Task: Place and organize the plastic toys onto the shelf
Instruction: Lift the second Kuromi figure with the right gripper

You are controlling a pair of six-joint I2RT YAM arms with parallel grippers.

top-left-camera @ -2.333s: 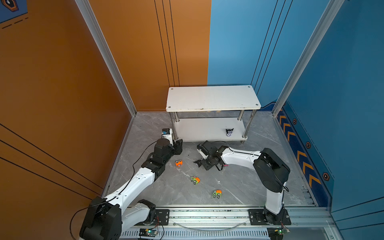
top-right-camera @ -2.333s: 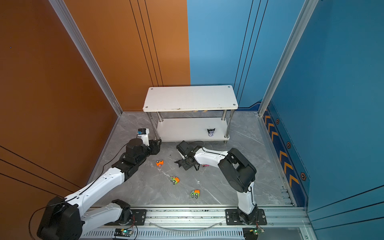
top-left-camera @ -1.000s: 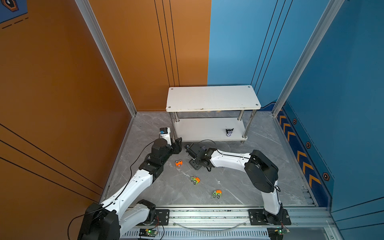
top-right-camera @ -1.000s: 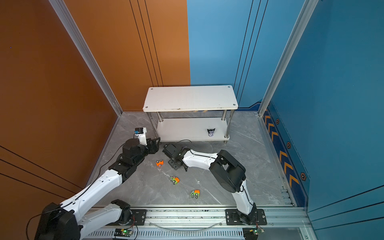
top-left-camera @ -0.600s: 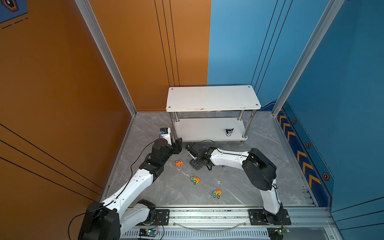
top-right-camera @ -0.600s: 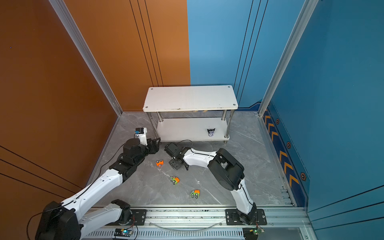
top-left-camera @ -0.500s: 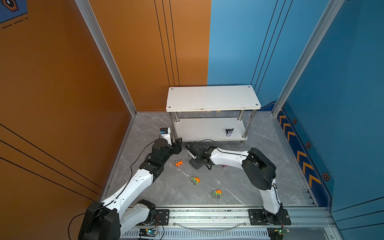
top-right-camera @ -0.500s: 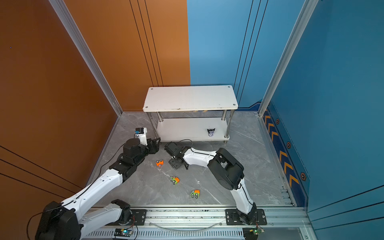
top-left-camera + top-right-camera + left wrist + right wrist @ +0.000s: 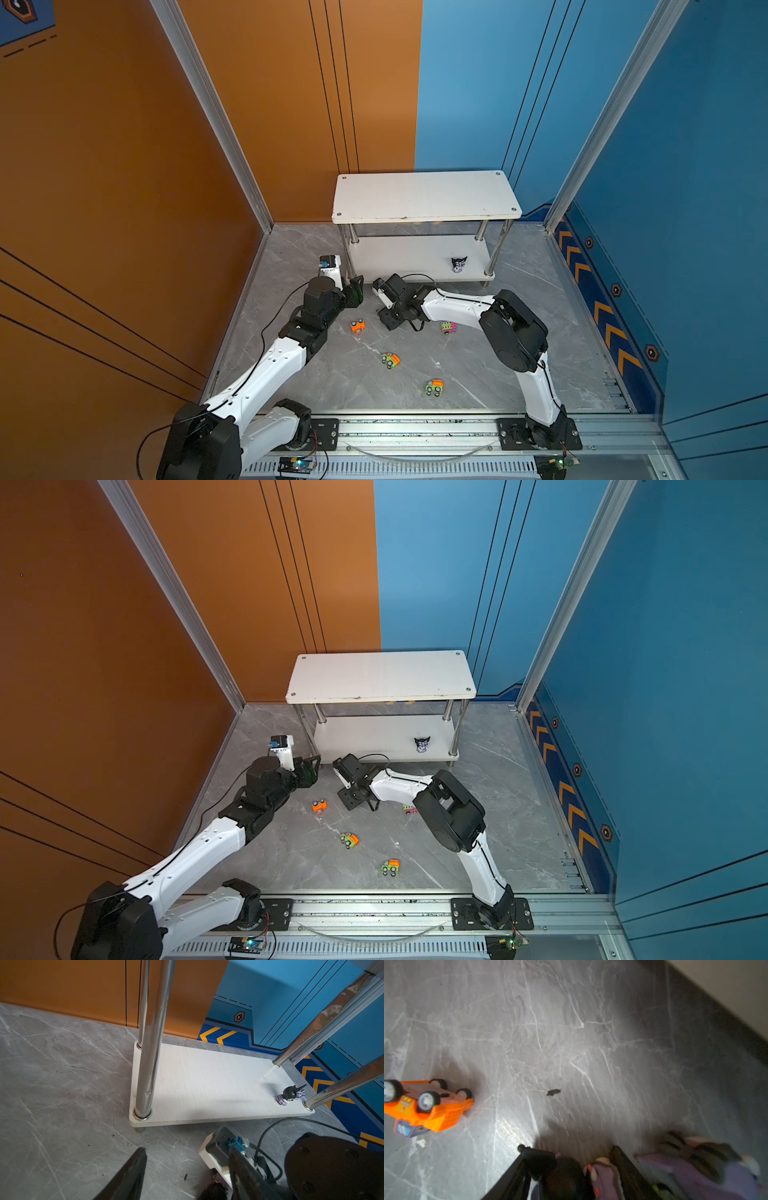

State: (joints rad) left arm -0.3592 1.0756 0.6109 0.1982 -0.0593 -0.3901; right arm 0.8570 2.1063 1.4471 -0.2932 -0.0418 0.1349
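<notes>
Grabbing step: right gripper point(image 9: 570, 1159) is down at the grey marble floor point(image 9: 571, 1043) straddling a tiny black-and-purple cat-eared figurine point(image 9: 564, 1180), can't tell if it's pinched yet. Left gripper point(image 9: 187, 1153) gapes empty beside the white 2-tier chrome-post shelf point(image 9: 424, 195). Next needs a firm squeeze, then a lift shelfward.

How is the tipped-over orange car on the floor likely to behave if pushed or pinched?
The orange car lies tipped over, so a push would probably slide or flip it rather than roll it. Its moulded plastic body looks rigid and is probably light. The smooth sloped shell might slip from a pinch.
</notes>
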